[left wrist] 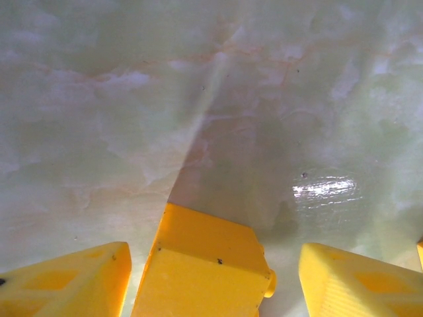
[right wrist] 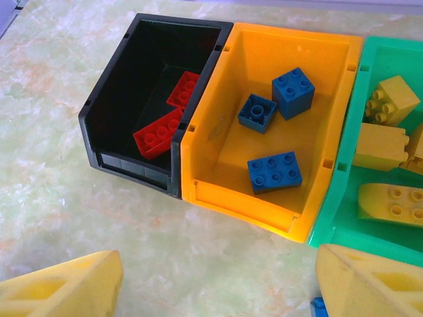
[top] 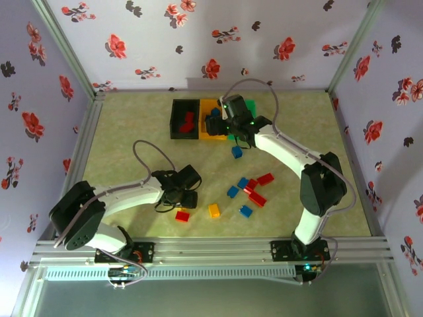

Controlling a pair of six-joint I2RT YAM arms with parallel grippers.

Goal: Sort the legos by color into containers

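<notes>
From above, the orange bin [top: 205, 132] sits mid-table toward the far wall. The black bin [top: 177, 128] touches its left side, and a sliver of the green bin [top: 232, 137] shows on its right. The right gripper [top: 218, 124] hangs over the orange bin's right half, with its arm crossing the green one. A lone blue brick [top: 236, 151] lies just in front of the green bin. The scattered legos [top: 256, 197] lie well nearer the arms' bases, with bare table [top: 125, 132] open to the bins' left. The left gripper [top: 183, 193] is low over the table, well in front of the orange bin and left of the scatter, just behind a red brick [top: 182, 215]. In the left wrist view, the left gripper [left wrist: 215, 257] is released. A yellow brick [left wrist: 205, 264] stands between its fingers [left wrist: 66, 284], with a thin gap on one side, a wide gap on the other, and clear tabletop ahead. In the right wrist view, the right gripper [right wrist: 218, 261] is spread and empty over bare table in front of the orange bin [right wrist: 241, 203], which holds three blue bricks [right wrist: 275, 172]. The black bin [right wrist: 132, 168], wall to wall on the orange bin's left, holds two red bricks [right wrist: 158, 135]. The green bin [right wrist: 334, 198], pressed to its right, holds yellow bricks [right wrist: 380, 145].
</notes>
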